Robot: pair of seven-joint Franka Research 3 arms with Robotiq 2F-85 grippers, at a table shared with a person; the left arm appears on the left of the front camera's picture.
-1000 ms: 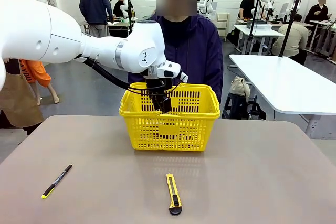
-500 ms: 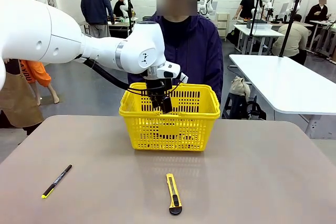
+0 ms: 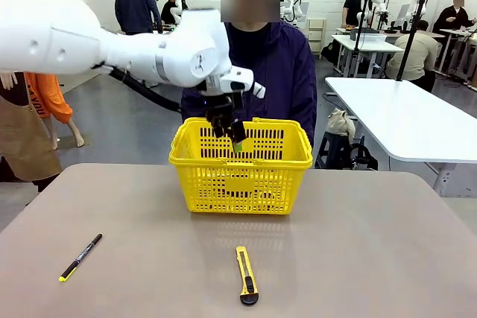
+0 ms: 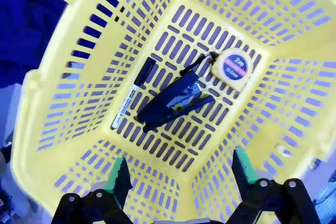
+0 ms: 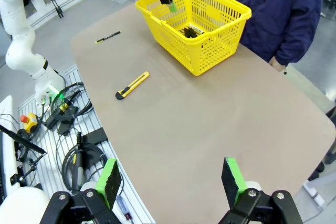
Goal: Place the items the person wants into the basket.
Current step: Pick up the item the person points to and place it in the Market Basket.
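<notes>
The left tool (image 3: 232, 138) hangs over the open top of the yellow basket (image 3: 241, 184), fingers spread wide with nothing between them and touching nothing; in its own wrist view the green pads (image 4: 116, 178) frame the basket floor from above. On that floor lie the tape measure (image 4: 234, 67), the black stapler (image 4: 173, 101) and the white marker (image 4: 131, 95), stapler between the other two and close to both. The right tool (image 5: 170, 182) is likewise spread and empty, hovering high above the table (image 5: 210, 119) edge. From the front the mesh walls hide most of the basket's contents. The person (image 3: 268, 65) stands just behind the basket, one hand visible by the table edge. A utility knife (image 3: 247, 275) and a black pen (image 3: 80, 257) lie on the table nearer the robot
</notes>
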